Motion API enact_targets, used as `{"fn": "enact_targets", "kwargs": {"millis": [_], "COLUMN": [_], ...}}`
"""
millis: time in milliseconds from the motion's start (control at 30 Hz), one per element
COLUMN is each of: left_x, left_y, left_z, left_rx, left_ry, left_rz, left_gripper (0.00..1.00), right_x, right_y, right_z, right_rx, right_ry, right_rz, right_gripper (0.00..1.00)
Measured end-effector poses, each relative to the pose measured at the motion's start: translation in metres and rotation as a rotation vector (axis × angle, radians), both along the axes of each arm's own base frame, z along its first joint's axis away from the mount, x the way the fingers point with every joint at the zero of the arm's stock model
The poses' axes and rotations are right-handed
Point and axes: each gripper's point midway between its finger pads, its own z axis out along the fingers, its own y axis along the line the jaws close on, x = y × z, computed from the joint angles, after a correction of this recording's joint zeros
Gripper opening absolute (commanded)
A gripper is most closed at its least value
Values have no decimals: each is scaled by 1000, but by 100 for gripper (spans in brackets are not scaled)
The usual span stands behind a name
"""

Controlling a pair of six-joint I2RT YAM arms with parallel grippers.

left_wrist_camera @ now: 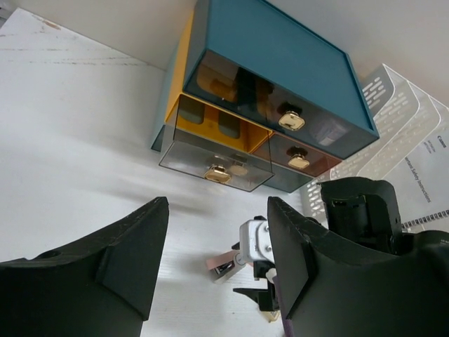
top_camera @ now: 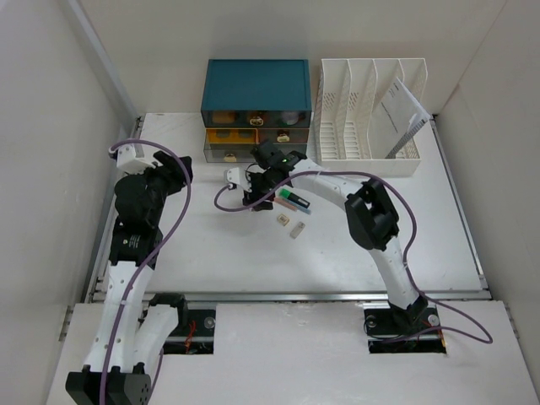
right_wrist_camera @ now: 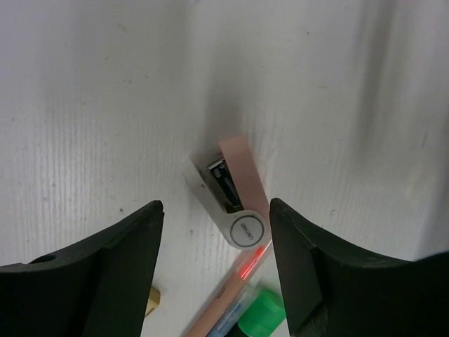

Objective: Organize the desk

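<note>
Nearest the overhead camera, both arm bases are bolted at the front edge of the desk (top_camera: pixel 253 261), the big white tabletop that fills the booth. At its far edge stand a teal drawer box (top_camera: pixel 256 80) and, just beside it on the right, a white file rack (top_camera: pixel 369 118) with a sheet of paper (top_camera: pixel 398 114) in its rightmost slot. The right gripper (top_camera: pixel 256 194) points down in front of the drawers, near some markers (top_camera: pixel 294 201) and two small blocks (top_camera: pixel 281 221). The left gripper (top_camera: pixel 181 171) hangs off to the left.

From the left wrist, the left gripper (left_wrist_camera: pixel 217 203) has its jaws spread with nothing between them. It faces the box, whose lower left drawer (left_wrist_camera: pixel 210 158) stands pulled out.

From the right wrist, the right gripper (right_wrist_camera: pixel 215 203) is spread wide too. It hovers over what looks like a small pink-and-white stapler (right_wrist_camera: pixel 231 196) lying on the desk (right_wrist_camera: pixel 105 84), apart from both fingers.
</note>
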Motion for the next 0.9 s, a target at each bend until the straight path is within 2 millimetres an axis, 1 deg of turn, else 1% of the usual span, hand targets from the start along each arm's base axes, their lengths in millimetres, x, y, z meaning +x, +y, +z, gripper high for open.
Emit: {"fn": "enact_targets", "kwargs": {"millis": [133,333,533,900], "left_x": [0,-1,-1,-1], "left_y": [0,-1,-2,-2], "left_z": [-2,-3,-3,-3], "left_rx": [0,0,0,0], "left_ry": [4,5,5,5], "left_rz": [0,-7,-10,-11], "left_gripper": [56,56,56,56], "right_x": [-8,-13,-2,0], "right_y": [-6,-9,1,2], "right_z": [-4,-5,2,-13], "right_rx": [-29,-46,-23,-46], "right_ry": [12,17,-13,4], "right_rz": [49,92,106,110], "right_gripper": [68,68,68,68]}}
